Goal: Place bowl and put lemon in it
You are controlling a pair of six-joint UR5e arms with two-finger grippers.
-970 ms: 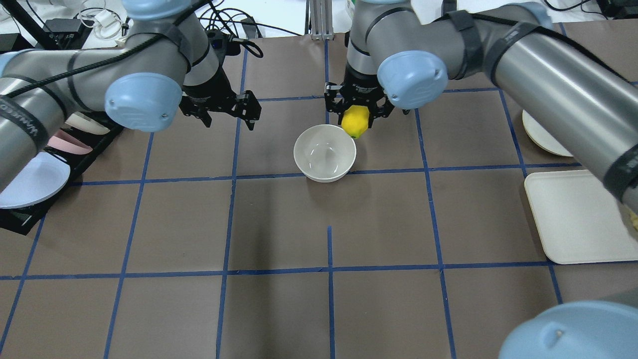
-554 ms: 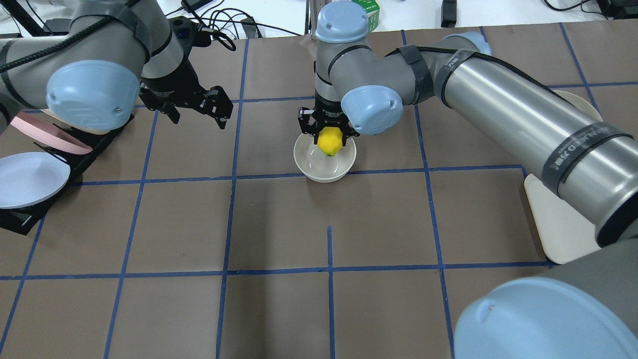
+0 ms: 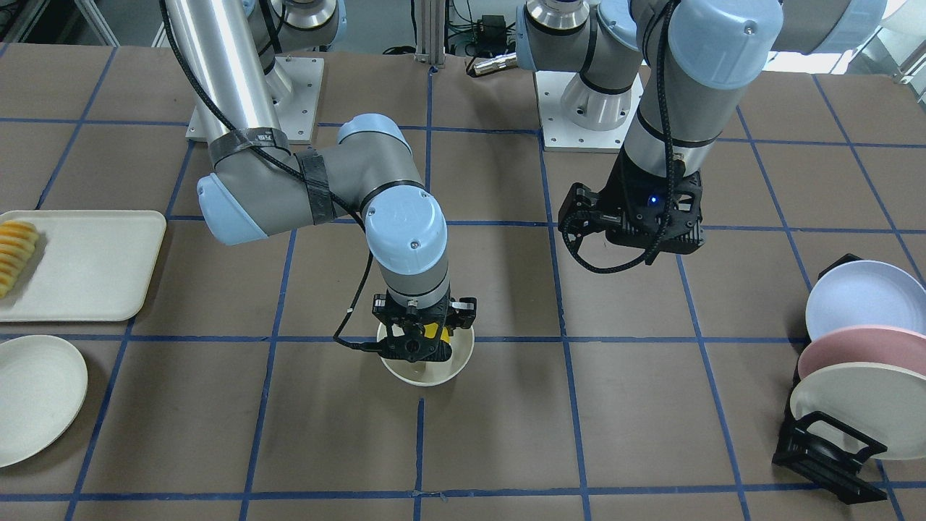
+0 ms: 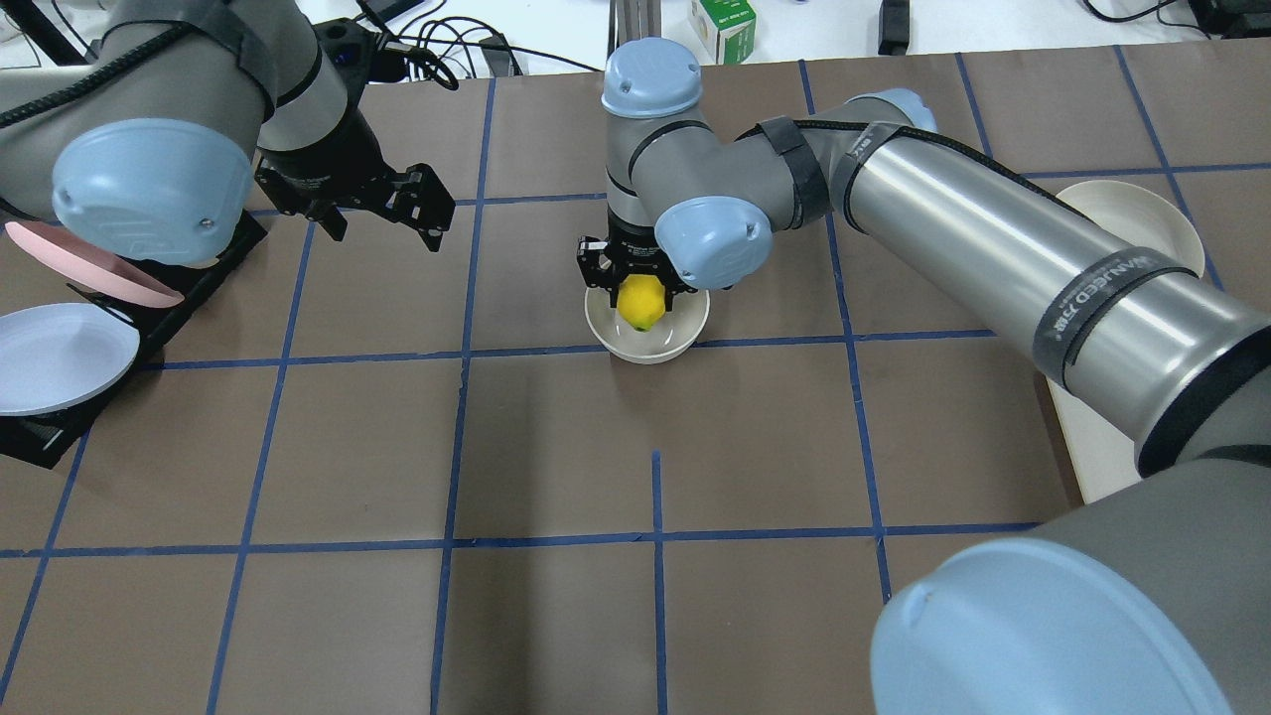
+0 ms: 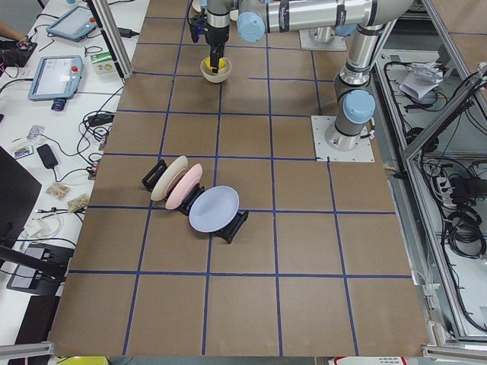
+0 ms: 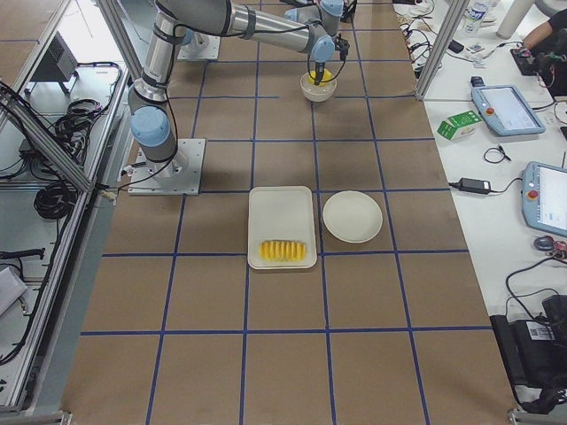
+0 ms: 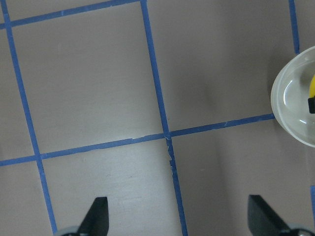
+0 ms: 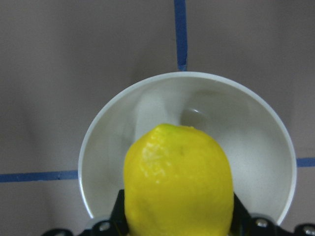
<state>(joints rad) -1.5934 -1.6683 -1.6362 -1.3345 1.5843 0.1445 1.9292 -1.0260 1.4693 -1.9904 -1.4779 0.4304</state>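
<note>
The cream-white bowl [image 4: 685,336] stands upright on the table near the middle; it also shows in the front view [image 3: 428,375] and the right wrist view [image 8: 246,123]. My right gripper [image 4: 641,298] is shut on the yellow lemon [image 4: 640,304] and holds it over the bowl's opening, just inside the rim. The lemon fills the lower right wrist view [image 8: 178,182]. In the front view the right gripper [image 3: 423,340] hides most of the lemon [image 3: 435,331]. My left gripper [image 4: 382,220] is open and empty, above the table left of the bowl [image 7: 293,108].
A black rack of pastel plates [image 3: 854,362] stands at my left edge. At my right are a cream tray [image 3: 87,268] with a ridged orange-yellow bread roll and a flat cream plate [image 3: 36,398]. The table is brown with blue tape lines.
My right gripper carried the lemon from behind the bowl to over its opening and lowered it. My left gripper drew back to the left, away from the bowl.
</note>
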